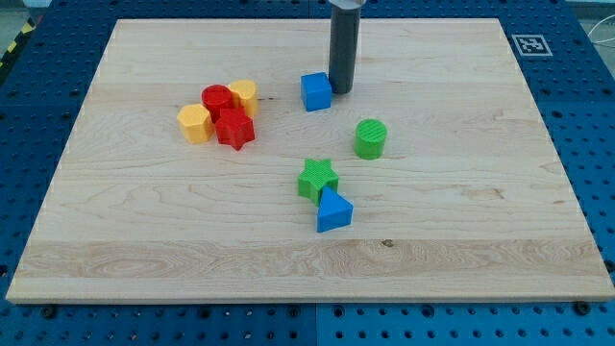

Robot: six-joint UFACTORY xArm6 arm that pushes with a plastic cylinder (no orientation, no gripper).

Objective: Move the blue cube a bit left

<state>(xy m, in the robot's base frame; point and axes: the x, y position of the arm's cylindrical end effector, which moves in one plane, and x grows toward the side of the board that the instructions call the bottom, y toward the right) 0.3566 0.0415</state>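
On the board (144,259): one blue cube (315,91) beside my tip (340,90).

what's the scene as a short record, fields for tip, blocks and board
tip: my tip at the blue cube's right side, touching or nearly so
blue cube: near the board's top middle
cluster at left: red cylinder, yellow heart, yellow hexagon, red star, packed together
green cylinder: alone, right of centre
lower pair: green star against blue triangle
board: wooden board
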